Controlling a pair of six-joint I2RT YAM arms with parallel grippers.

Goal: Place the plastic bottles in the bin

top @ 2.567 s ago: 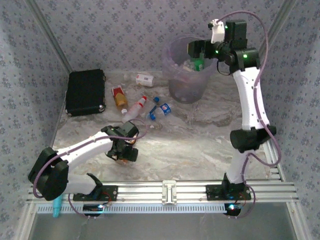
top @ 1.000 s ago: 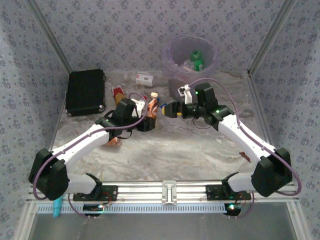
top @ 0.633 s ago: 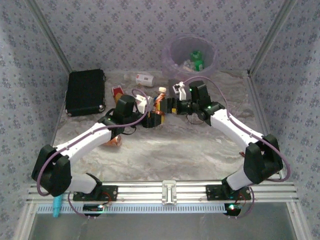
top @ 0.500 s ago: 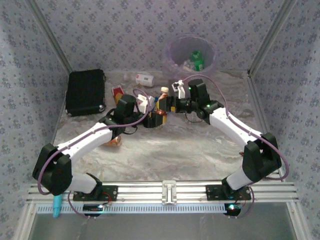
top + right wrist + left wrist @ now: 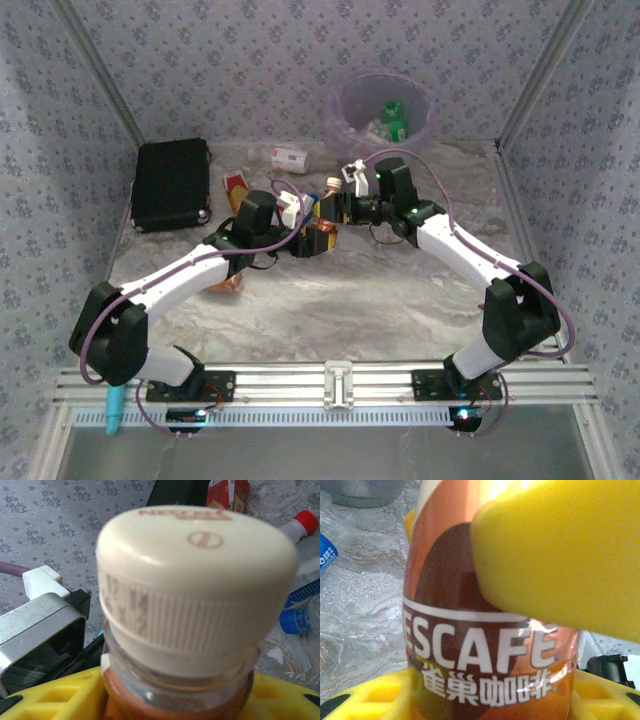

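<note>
Looking from above, we see the coffee bottle (image 5: 327,236) held over the marbled worktop (image 5: 380,290). It is copper-brown with a cream cap and sits well short of the translucent purple bin (image 5: 337,120). The left fingers (image 5: 308,240) clamp its body and the right fingers (image 5: 338,207) flank its upper body; a second earlier the right ones stood spread beside it. At the left wrist we read a glossy brown-and-orange label between yellow pads. At the right wrist the ribbed cap stands above yellow pads on both sides of the upper body.
</note>
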